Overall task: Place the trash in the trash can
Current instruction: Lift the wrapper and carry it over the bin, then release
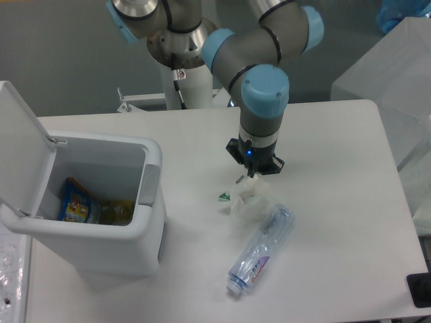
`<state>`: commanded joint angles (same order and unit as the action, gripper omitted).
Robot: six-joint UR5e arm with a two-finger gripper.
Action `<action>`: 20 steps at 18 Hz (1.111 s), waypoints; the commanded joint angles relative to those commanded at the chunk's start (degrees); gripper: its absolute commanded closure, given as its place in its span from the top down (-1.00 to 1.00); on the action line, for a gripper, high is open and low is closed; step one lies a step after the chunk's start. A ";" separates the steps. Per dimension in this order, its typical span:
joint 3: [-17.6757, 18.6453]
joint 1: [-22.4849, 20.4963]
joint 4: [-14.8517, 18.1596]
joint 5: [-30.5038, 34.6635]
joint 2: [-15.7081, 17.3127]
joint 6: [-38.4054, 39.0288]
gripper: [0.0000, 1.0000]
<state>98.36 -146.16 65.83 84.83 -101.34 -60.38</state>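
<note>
Trash can (101, 235): lower left of the frame, lid hinged open, a colourful snack packet (77, 205) visible inside. Table (337, 202): white, fills the centre and right. Bottle (261, 250): crushed, lying diagonally at lower centre, cap toward the bottom edge. Paper wrapper (248, 197): crumpled, at centre, just above the bottle's upper end. Gripper (253, 176): directly above the wrapper, pointing down; its fingers appear closed on the wrapper's top, though contact cannot be confirmed.

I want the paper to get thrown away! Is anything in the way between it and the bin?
Nothing visible. The crumpled wrapper sits under the gripper; bare table leads to the trash can, whose lid is open.
</note>
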 joint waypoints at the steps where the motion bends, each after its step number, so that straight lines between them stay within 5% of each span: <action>1: -1.14 -0.09 0.00 -1.50 0.00 0.26 -1.00; 12: -10.11 -0.35 0.00 -16.53 6.15 7.81 -1.00; 20: -11.79 2.45 0.00 -21.81 11.77 14.85 -1.00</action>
<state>86.57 -143.71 65.83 63.02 -89.57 -45.53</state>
